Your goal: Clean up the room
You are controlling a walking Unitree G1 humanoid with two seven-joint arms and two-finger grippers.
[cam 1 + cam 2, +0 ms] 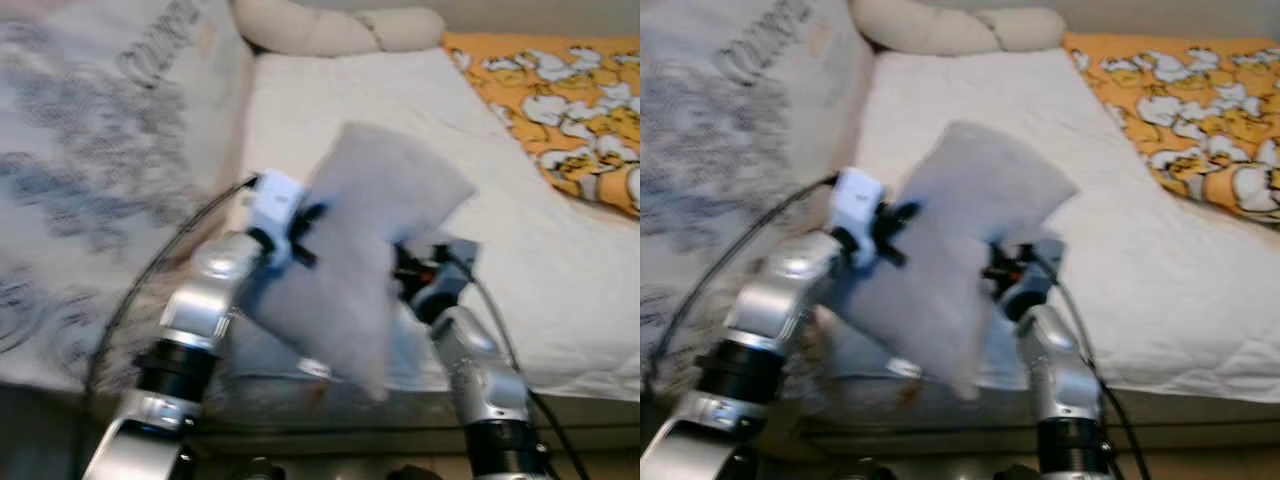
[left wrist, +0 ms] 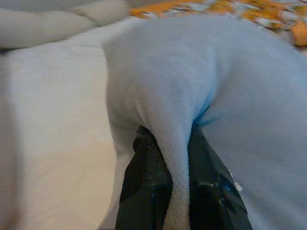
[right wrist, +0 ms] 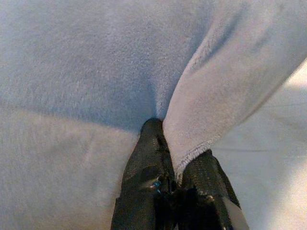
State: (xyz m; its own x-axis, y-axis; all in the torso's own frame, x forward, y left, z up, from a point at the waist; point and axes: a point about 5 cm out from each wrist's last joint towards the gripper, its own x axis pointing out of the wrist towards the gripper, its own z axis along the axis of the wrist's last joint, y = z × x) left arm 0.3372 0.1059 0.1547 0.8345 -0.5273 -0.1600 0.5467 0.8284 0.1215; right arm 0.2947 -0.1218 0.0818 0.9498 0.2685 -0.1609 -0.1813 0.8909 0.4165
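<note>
Though blurred, grey pillow hangs pinched between left gripper and right gripper.

**Grey pillow held up over the bed**

A pale grey, fleecy pillow hangs in the air above the near edge of the bed's white sheet, lifted clear of it. The cloth is soft and plush, with a faint bluish cast in its shadowed folds. It is tilted: its upper corner points toward the orange patterned blanket, while its lower end droops to a limp point near the mattress edge. The left gripper pinches a bunched fold on one side, and the right gripper clamps a hemmed edge on the other. Between them the fabric spreads broad and loosely creased.
</note>
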